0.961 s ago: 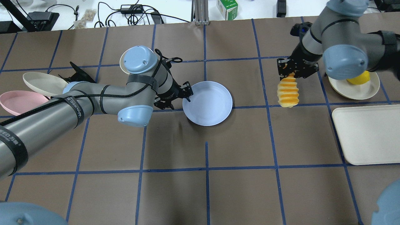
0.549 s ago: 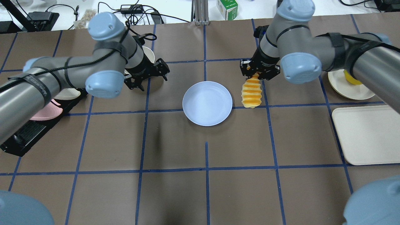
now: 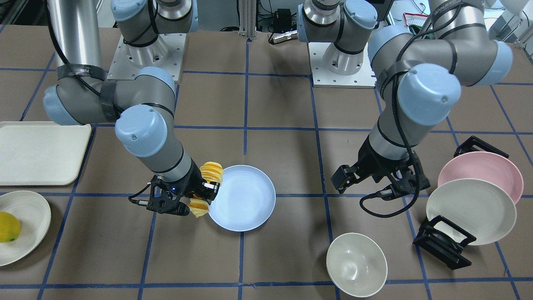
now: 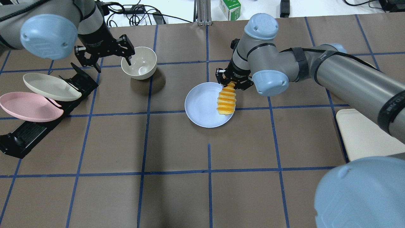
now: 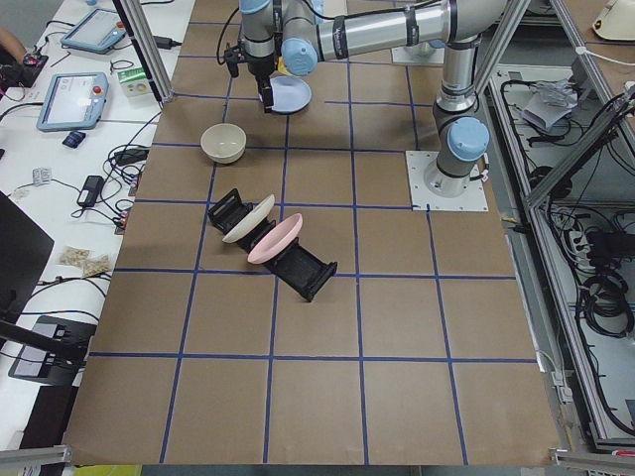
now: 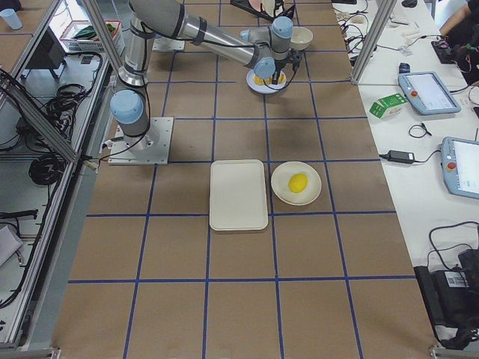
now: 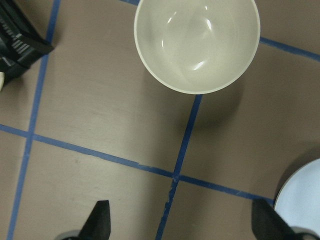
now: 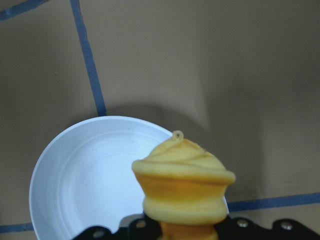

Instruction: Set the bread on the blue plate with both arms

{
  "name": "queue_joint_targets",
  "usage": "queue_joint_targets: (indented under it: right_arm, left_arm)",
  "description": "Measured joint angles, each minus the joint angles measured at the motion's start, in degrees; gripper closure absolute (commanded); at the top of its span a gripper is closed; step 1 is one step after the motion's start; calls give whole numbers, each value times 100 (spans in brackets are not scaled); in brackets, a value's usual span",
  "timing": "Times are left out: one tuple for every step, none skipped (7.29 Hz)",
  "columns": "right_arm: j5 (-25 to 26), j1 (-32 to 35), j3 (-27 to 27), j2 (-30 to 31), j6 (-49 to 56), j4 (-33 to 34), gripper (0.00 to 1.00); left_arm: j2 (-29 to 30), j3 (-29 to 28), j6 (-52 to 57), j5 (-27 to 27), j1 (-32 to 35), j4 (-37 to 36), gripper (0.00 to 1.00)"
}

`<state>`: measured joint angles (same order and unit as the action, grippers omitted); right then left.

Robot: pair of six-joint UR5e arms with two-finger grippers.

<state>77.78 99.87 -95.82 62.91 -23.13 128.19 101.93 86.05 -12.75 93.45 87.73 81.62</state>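
The blue plate (image 4: pixel 202 107) lies on the brown table near the middle. My right gripper (image 4: pixel 233 83) is shut on the middle of the striped yellow-orange bread (image 4: pixel 226 102) and holds it over the plate's right part. In the front view, the bread (image 3: pixel 210 172) sits at the plate (image 3: pixel 250 200) edge under that gripper (image 3: pixel 183 196). The right wrist view shows the bread (image 8: pixel 182 182) above the plate (image 8: pixel 90 175). My left gripper (image 4: pixel 106 58) is open and empty, left of a cream bowl (image 4: pixel 139 66). It also shows in the left wrist view (image 7: pixel 182 225).
A black rack (image 4: pixel 41 126) holds a cream plate (image 4: pixel 50 86) and a pink plate (image 4: pixel 28 107) at the left. A cream tray (image 4: pixel 364 136) lies at the right. A yellow lemon (image 3: pixel 8 227) sits on a cream plate (image 3: pixel 33 216).
My right gripper has carried the bread leftward from beside the blue plate to over its right part. My left arm has swung away left and farther back, beside the bowl.
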Motion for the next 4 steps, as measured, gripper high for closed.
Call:
queue_joint_targets:
  right_arm:
    - [-56,36,46,-127,-69,88,58]
    - [-103,75,69,-228,-123,127,54]
    - [-129,123,77,-283,-150,142,54]
    - [-141,173,75,-309,-160,147,49]
  left_arm:
    - [-237,-49,40,121,1,294,0]
    - [-481,-47,55,176,0,465,0]
    - [-694,-5,60,176,-4,578,0]
    - [-833,49,61,145,7,648,0]
